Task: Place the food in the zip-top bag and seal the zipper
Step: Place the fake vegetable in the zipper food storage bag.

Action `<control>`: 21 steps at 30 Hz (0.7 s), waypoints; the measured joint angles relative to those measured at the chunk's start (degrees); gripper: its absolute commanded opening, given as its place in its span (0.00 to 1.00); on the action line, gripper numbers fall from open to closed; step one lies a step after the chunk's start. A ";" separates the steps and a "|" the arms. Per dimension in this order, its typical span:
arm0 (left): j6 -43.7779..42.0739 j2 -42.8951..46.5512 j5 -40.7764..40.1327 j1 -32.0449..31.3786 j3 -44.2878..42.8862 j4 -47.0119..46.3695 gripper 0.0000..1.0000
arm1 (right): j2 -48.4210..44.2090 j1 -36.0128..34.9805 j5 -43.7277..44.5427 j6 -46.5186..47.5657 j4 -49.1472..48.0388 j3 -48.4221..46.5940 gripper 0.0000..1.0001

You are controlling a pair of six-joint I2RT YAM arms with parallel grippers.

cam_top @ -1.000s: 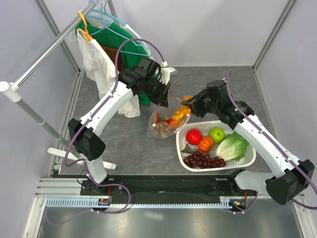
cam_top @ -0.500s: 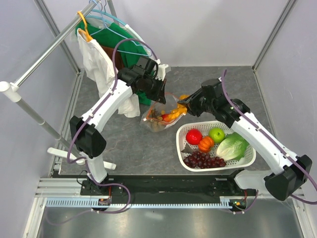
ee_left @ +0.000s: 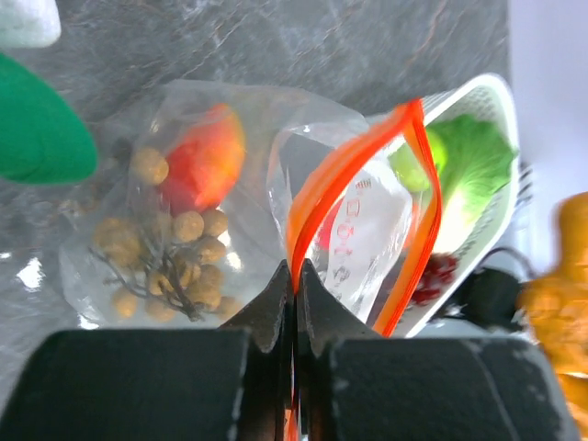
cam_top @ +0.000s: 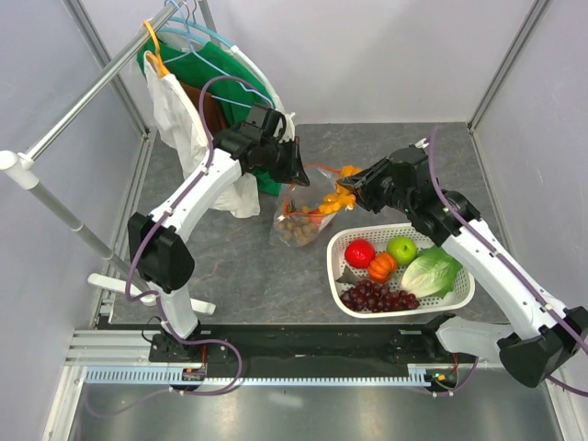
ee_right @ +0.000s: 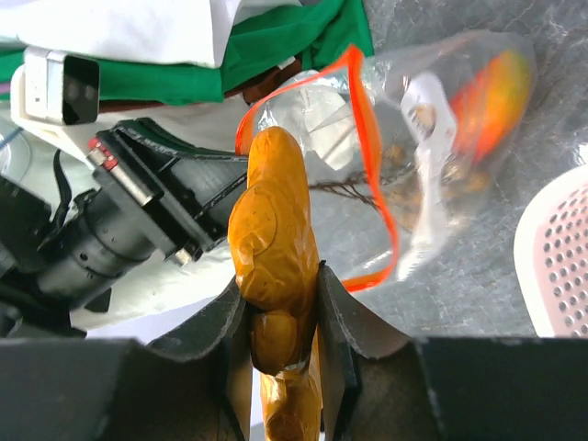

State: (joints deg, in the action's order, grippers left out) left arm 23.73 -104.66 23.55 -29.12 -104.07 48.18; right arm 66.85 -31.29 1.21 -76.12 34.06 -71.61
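**Left arm.** The left gripper (cam_top: 299, 175) is clenched on the narrow orange-red zipper strip (ee_left: 354, 163) at one end of the bag mouth. In the left wrist view its jaws meet on the strip with no gap. This hold lifts the near lip of the clear, crinkly zip-top bag (cam_top: 299, 220) off the grey stone-patterned counter (cam_top: 230, 266). The likely purpose is to spread the mouth into an open loop facing the other arm. The bag hangs from this grip and its lower part rests on the counter. It already contains a cluster of small brown nuts (ee_left: 175, 257) and a red-yellow mango (ee_left: 207, 156).

**Right arm.** The right gripper (cam_top: 342, 195) grasps an elongated orange-yellow food piece (ee_right: 271, 248) between both fingers. The piece is held just beside the open mouth, lengthwise towards the loop, which suits direct insertion.

**Basket.** The white lattice plastic basket (cam_top: 459, 299) stands to the right of the bag. It holds a red apple (cam_top: 359, 253), a green apple (cam_top: 401, 249), green lettuce (cam_top: 430, 271) and dark purple grapes (cam_top: 372, 296). These items are not yet loaded, so the zipper must remain unsealed.

**Markings.** Reddish print appears on the bag film below the zipper. It is too blurred to read. No brand can be identified.
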 measured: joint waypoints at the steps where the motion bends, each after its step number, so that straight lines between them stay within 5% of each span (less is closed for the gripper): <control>1: 1.55 -0.04 0.04 -0.11 0.00 -0.59 0.02 | 0.39 0.00 -0.15 -0.26 -0.26 0.11 0.00; 21: 7.93 3.23 4.00 -4.02 8.41 -9.77 0.02 | 8.39 -0.24 1.11 -2.36 -6.67 3.69 0.02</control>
State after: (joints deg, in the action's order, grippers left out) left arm 31.66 -101.43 27.55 -33.15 -95.66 38.41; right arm 75.24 -31.53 2.33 -78.48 27.40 -67.92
